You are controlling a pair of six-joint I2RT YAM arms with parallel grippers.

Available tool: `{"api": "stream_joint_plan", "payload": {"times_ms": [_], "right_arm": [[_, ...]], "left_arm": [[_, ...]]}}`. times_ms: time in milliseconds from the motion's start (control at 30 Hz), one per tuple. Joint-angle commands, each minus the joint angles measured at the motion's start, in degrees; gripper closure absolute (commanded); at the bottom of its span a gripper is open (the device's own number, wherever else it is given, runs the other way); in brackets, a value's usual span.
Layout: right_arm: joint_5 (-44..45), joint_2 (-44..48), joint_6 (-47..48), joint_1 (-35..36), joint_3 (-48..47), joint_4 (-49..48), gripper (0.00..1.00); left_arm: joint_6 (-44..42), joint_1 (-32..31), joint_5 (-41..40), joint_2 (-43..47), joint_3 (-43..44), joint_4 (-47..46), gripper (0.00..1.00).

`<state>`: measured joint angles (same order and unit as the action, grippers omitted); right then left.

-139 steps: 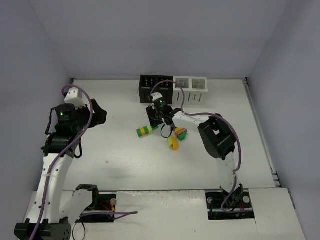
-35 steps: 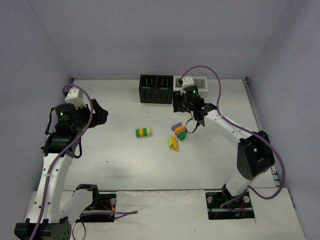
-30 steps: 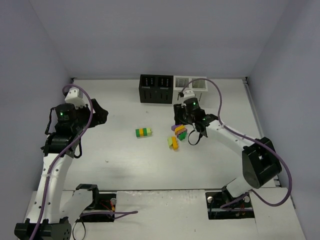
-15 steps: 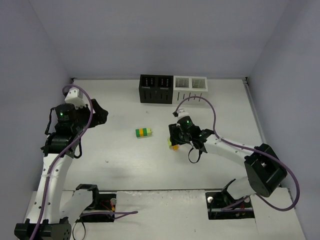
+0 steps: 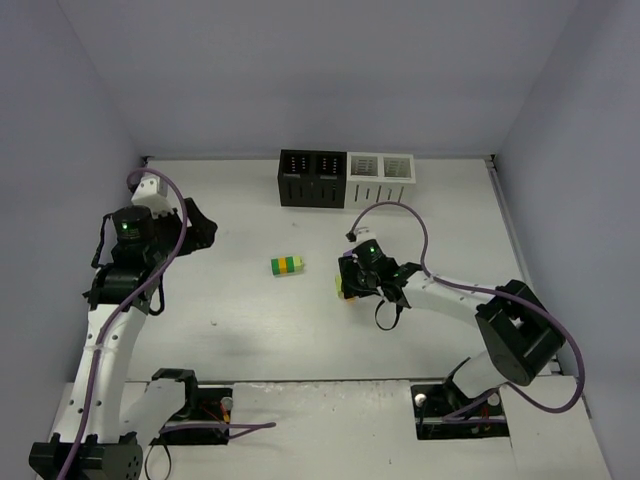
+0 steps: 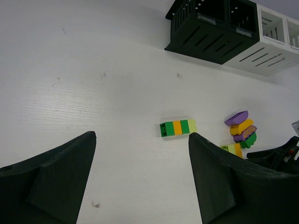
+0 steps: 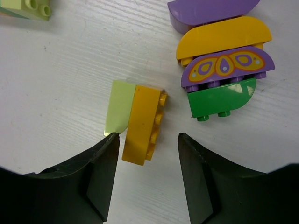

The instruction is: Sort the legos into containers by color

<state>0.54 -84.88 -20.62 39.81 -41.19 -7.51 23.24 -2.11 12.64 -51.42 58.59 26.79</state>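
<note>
Your right tool (image 7: 148,140) has its jaws apart, straddling the near end of the joined lime-and-orange brick pair (image 7: 138,122) without clamping it. Centre it before you squeeze. One finger (image 7: 100,177) sits at the lime corner while the other has a gap, so an uneven close would likely twist the pair. The pair lies flat on the bench (image 7: 60,84), studs facing the purple-orange-green stack (image 7: 219,65) just beside it. Your left tool (image 6: 140,149), jaws wide and empty, hangs well apart. The bins (image 5: 347,178) stand along the bench's far edge.

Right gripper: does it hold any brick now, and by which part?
Nothing is held yet. The right gripper has open jaws straddling the lime-and-orange brick.
</note>
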Motion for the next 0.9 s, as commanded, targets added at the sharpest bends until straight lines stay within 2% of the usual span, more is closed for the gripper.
{"api": "stream_joint_plan", "payload": {"times_ms": [0, 300, 500, 667, 700, 867], "right_arm": [[0.0, -1.1, -0.5, 0.4, 0.0, -3.0, 0.51], [-1.1, -1.7, 0.3, 0.4, 0.9, -4.2, 0.62], [-1.0, -1.9, 1.4, 0.4, 0.9, -5.0, 0.78], [-1.2, -0.6, 2.3, 0.5, 1.0, -6.0, 0.99], [-1.4, 0.1, 2.2, 0.7, 1.3, -6.7, 1.00], [-2.2, 8.3, 2.8, 1.8, 3.6, -10.6, 1.00]], "left_arm": [[0.9, 0.4, 0.7, -0.5, 2.4, -2.4, 0.26], [2.5, 0.4, 5.2, -2.2, 2.5, -2.6, 0.26], [6.4, -2.4, 10.3, -2.4, 1.3, -3.9, 0.26], [11.2, -12.0, 7.8, -2.5, 0.0, -6.0, 0.26], [12.9, -15.4, 7.1, -2.5, -0.7, -7.6, 0.26], [18.4, -24.8, 2.3, -5.3, -2.5, -13.0, 0.26]]}}
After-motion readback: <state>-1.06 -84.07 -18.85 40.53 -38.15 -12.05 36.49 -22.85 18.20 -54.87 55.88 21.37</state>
